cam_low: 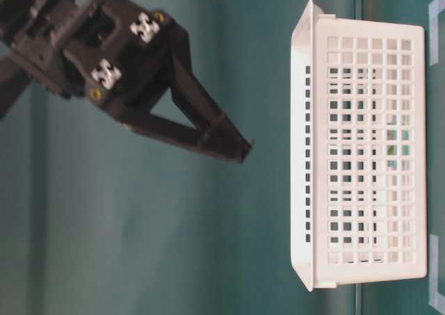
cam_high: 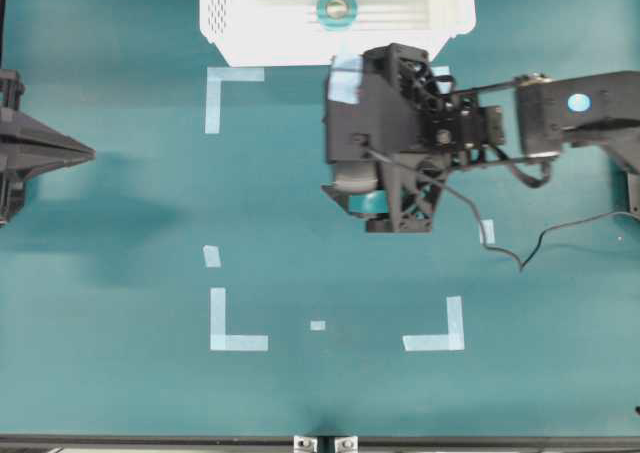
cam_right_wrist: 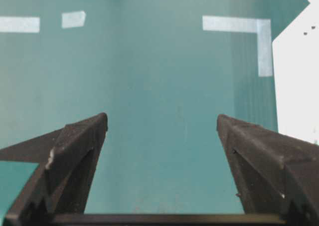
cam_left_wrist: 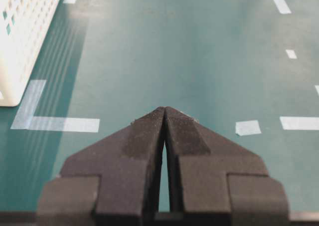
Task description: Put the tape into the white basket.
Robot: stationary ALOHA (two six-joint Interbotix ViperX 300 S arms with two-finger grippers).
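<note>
Teal tabletop (cam_high: 120, 393) with pale corner marks (cam_high: 236, 322), white basket (cam_high: 225, 18) at the far edge. Tape (cam_high: 337, 8) is lying on the basket floor, roughly mid-basket, flat with the core hole up. So the drop looks done.

Right gripper (cam_right_wrist: 162, 131) is spread wide with nothing between the jaws, sitting over the table just outside the basket. Left gripper (cam_left_wrist: 164, 117) is parked at the left side, jaws pressed together, holding nothing.

Side view through the slotted wall is too cluttered to confirm the roll there; overhead is clear enough. What's left, likely: pull the right arm back.
</note>
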